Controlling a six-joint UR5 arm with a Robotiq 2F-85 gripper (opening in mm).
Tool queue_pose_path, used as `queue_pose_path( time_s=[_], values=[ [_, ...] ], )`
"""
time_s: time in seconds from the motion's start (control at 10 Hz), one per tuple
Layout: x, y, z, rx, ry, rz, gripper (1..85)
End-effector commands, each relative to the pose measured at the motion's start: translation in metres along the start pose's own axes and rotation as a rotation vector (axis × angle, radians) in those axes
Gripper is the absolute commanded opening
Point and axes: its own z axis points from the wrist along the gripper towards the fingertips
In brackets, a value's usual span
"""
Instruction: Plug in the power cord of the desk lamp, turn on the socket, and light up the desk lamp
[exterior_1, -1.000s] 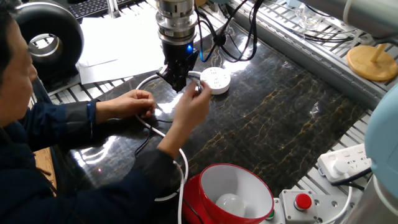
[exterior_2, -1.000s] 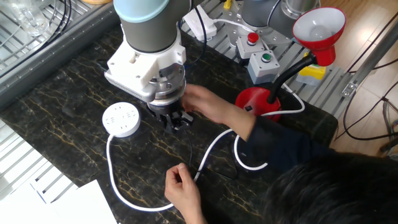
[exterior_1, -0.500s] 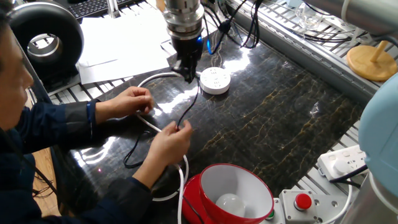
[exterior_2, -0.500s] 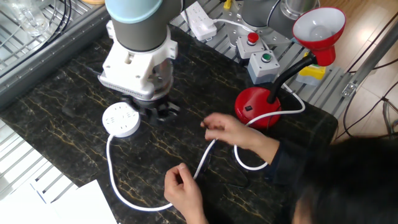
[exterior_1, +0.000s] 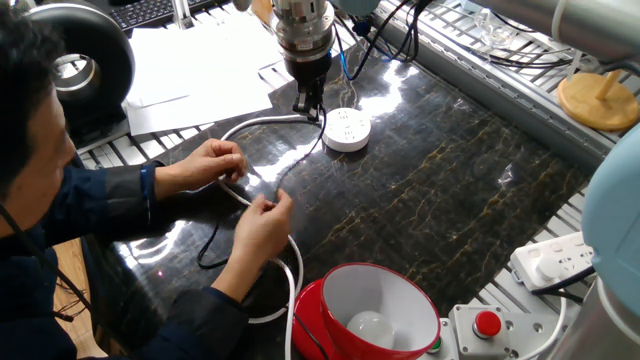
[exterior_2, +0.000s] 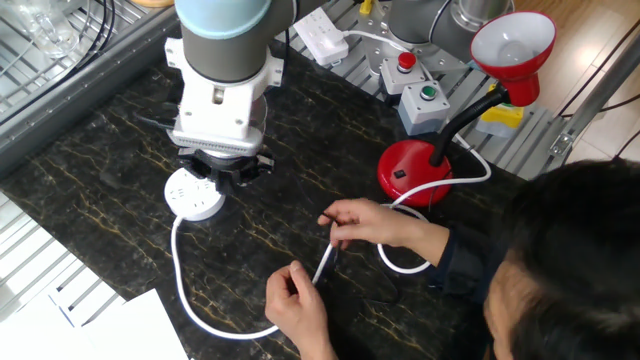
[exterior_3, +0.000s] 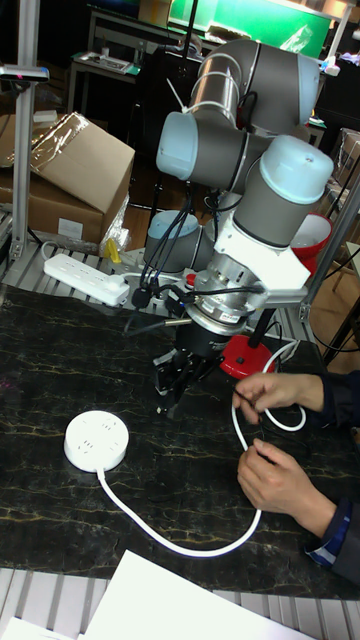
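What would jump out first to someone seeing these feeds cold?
Probably the person's two hands on the dark table, pinching the thin black power cord right in the work area. Next, the tool hanging close above the table beside the round white socket, apparently gripping the cord's plug end. The red desk lamp stands at the table's edge, its bulb unlit.

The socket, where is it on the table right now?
In the tall fixed view, the socket lies on the dark marble table at lower left, just left of and below the end effector, its white cable curving toward the person's hands.
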Motion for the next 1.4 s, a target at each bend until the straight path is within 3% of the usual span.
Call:
queue_pose_path(
  time_s=[0.0,0.1,0.2,0.3,0.4,0.5,0.6,0.9,1.1,1.3],
  values=[
    [-0.008,0.026,-0.005,-0.096,-0.023,0.136,1.0],
    [-0.006,0.032,-0.006,-0.119,-0.012,0.163,1.0],
    [-0.007,0.033,-0.006,-0.121,-0.02,0.087,1.0],
    [-0.025,0.038,-0.007,-0.144,-0.084,0.123,1.0],
    [-0.054,0.051,-0.014,-0.221,-0.18,0.299,1.0],
    [-0.07,0.05,-0.018,-0.242,-0.227,0.428,1.0],
    [-0.064,0.028,-0.013,-0.157,-0.218,0.463,1.0],
    [-0.044,0.017,-0.008,-0.103,-0.149,0.542,1.0],
    [-0.02,-0.033,0.004,-0.09,-0.125,0.592,1.0],
    [-0.003,-0.058,0.017,-0.082,-0.139,0.583,1.0]
  ],
)
